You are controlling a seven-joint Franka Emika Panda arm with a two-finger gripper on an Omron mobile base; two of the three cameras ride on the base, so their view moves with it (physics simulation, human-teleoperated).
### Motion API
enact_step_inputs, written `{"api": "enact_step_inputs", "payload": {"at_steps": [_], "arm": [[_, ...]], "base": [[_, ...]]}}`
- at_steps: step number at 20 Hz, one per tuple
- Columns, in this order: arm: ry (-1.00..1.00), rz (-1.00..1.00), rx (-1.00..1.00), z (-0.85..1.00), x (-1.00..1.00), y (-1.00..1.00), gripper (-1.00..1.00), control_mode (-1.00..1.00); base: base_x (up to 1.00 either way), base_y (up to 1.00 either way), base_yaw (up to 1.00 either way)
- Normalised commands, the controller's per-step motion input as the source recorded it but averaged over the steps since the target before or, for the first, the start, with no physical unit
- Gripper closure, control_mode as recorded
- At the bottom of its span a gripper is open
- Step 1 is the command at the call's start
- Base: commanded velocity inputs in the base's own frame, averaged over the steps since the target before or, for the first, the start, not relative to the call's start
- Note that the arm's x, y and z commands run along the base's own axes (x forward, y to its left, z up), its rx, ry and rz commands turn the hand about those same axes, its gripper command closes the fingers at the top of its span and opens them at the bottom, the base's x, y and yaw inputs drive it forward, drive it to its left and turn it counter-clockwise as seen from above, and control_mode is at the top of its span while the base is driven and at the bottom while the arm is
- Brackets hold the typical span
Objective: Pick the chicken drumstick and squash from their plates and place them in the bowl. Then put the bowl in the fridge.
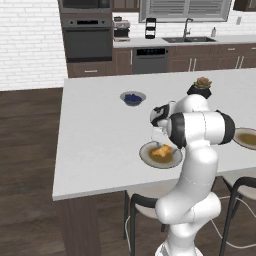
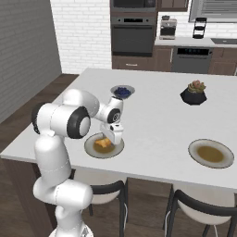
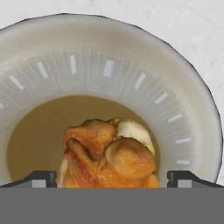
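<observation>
Chicken drumstick (image 3: pixel 109 155) sits mid-plate (image 3: pixel 109 57) between the hand's (image 3: pixel 112 177) spread fingertips.

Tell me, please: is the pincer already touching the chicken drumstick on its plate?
Cannot tell. In the hand view the open pincer straddles the chicken drumstick, fingertips wide on either side, but no view shows contact or gap plainly.

Golden-tan chicken drumstick (image 3: pixel 109 153) on a grey-rimmed, olive-brown plate (image 3: pixel 109 65); seemingly dark-blue berries (image 1: pixel 132 97) beyond.
</observation>
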Motion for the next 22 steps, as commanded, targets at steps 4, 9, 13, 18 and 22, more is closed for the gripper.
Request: {"api": "enact_step_inputs", "payload": {"at_steps": [4,9,13,18,22], "arm": [[0.0,0.0,-0.02,-0.43,-0.01,0.25,1.0,-1.0],[0.0,0.0,-0.01,-0.33,-0.02,0.18,1.0,-1.0],[0.0,0.0,0.01,0.23,-0.47,0.03,1.0,-1.0],[-0.06,0.0,0.08,1.0,-1.0,0.0,1.0,-1.0],[-0.02,0.06,0.08,0.81,-1.0,0.0,1.0,-1.0]], "base": [[0.0,0.0,0.0],[0.0,0.0,0.0],[0.0,0.0,0.0],[0.0,0.0,0.0],[0.0,0.0,0.0]]}}
